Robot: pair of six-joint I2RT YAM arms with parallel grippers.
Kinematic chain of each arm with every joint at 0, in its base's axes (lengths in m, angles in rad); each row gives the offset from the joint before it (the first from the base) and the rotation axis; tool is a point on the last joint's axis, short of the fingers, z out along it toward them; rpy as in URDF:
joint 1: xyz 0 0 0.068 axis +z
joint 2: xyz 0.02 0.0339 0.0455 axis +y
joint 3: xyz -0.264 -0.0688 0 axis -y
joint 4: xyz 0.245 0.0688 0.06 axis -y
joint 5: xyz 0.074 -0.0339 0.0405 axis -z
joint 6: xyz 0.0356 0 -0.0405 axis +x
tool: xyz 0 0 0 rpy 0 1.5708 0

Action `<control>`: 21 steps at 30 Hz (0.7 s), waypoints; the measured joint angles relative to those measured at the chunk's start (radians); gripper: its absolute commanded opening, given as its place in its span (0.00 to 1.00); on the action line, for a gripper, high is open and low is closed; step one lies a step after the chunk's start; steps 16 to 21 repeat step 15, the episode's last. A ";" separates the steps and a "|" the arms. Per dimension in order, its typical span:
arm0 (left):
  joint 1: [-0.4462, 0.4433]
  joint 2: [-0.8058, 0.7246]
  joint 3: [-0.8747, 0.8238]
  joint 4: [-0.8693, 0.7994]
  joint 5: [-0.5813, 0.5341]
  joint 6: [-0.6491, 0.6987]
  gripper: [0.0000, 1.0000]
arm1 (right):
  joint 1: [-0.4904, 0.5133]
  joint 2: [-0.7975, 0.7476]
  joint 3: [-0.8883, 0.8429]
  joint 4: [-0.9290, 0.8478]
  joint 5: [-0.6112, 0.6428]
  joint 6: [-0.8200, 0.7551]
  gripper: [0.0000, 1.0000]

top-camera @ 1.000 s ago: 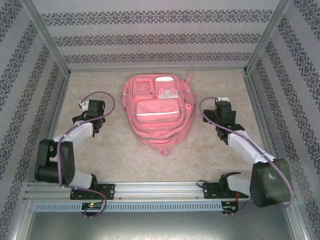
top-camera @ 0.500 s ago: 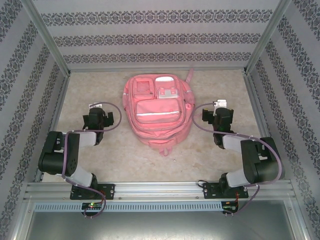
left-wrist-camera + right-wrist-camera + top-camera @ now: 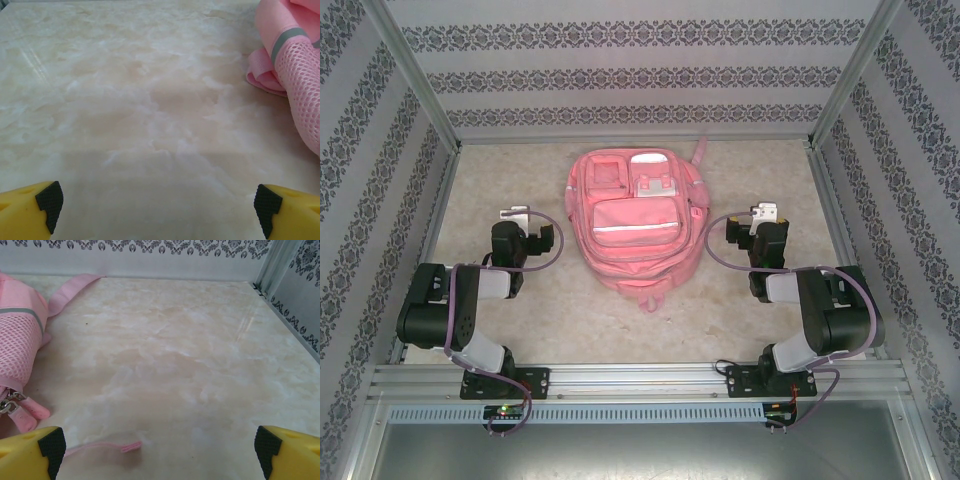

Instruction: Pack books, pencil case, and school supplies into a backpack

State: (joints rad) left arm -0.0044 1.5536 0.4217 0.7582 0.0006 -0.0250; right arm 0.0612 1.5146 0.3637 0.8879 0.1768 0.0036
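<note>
Pink backpack (image 3: 635, 225) with white stripe and patches; beige marbled table (image 3: 560, 310); grey damask-banded walls (image 3: 640, 75).

Enclosure. A pale beige, marbled tabletop (image 3: 570, 320) extends beneath and ahead of the left gripper (image 3: 157, 207) and the right gripper (image 3: 159, 446). Well ahead of both stands the back wall (image 3: 640, 70), grey-white with horizontal bands of dark damask ornament. The left side wall (image 3: 360, 200) and the right side wall (image 3: 920, 180), papered alike, stand outboard of each. Aluminium corner posts (image 3: 858, 70) rise ahead and outboard; an aluminium rail (image 3: 640, 378) lies behind. Lighting is soft and even, with faint streaks of sheen (image 3: 247, 325) ahead-right of the right gripper.
</note>
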 measured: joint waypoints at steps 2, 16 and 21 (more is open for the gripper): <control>0.000 0.000 0.000 0.002 0.001 0.000 1.00 | 0.000 0.000 0.000 0.000 -0.003 0.000 0.98; 0.000 0.000 0.000 0.018 0.001 0.000 1.00 | -0.001 0.000 0.000 0.000 -0.019 0.000 0.98; 0.000 0.000 0.000 0.018 0.001 0.000 1.00 | -0.001 0.000 0.000 0.000 -0.019 0.000 0.98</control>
